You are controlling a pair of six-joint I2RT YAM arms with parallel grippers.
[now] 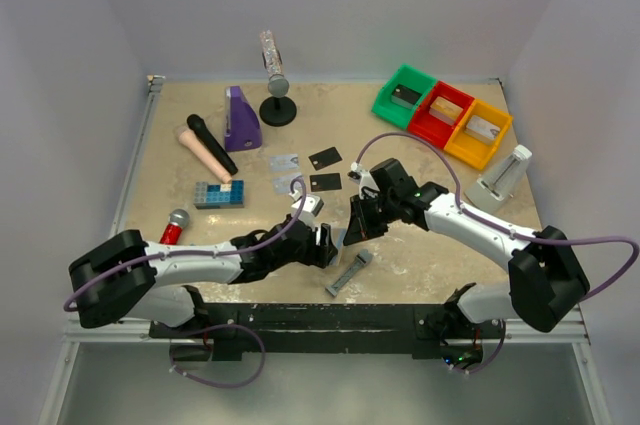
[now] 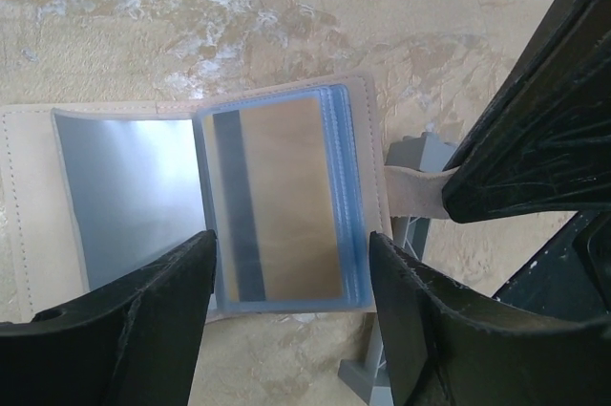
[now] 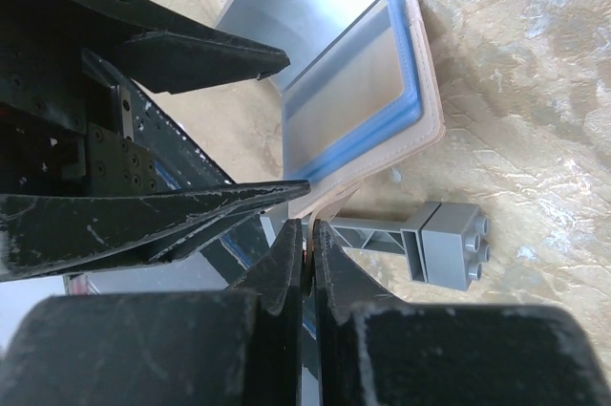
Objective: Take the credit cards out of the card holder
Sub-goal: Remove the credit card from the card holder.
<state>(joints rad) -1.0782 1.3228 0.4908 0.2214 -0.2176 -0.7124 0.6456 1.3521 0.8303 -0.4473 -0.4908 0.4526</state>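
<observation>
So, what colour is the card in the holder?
Card: tan with a dark stripe; clearest in left wrist view.

Glossy, seemingly plastic-sleeved card holder (image 2: pixel 124 186).

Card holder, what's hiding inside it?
Inside the card holder, a tan card with a dark stripe shows in the front one of the stacked clear sleeves. Anything in the sleeves behind it is covered.

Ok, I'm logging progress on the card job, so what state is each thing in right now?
card holder: open, held up off the table
striped card: inside the holder's clear sleeve
loose cards: four, flat on the table, outside the holder
left claw: open, poised over the sleeved card
right claw: shut on the holder's tan tab
</observation>
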